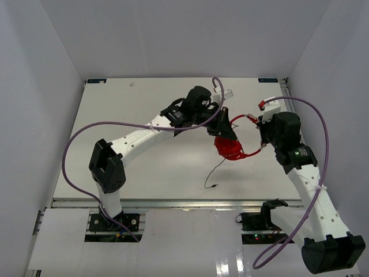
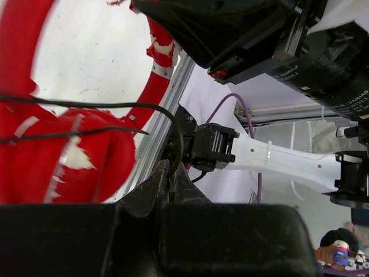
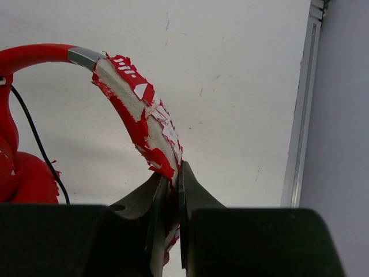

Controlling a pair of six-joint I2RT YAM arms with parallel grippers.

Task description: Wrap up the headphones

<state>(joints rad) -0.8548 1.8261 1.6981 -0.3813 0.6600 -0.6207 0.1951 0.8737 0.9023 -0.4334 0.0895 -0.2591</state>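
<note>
The wrapping looks to be under way, with each arm on its own part of the job. The headphones (image 1: 230, 148) sit right of the table's (image 1: 144, 167) middle, between the two arms; whether the cups rest on the table or hang just above it cannot be told. The right gripper (image 3: 171, 190) is pinched on the headband (image 3: 135, 101), its fingers clamped on the worn, peeling padding, acting as the anchor. The left gripper (image 2: 173, 176) is pressed together on the cord (image 2: 86, 105), which runs slack from its fingertips in a curve and crosses the ear cup (image 2: 75, 161) in two strands. So some cord seems already laid over the cups. A loose tail lies on the table, ending at the plug (image 1: 212, 186) nearer the bases. The next move likely calls for the left gripper to let go of the cord and take hold of it again, gently, so the laid strands do not slip off. The right gripper should hold the headband steady. The free tail will then need picking up.
</note>
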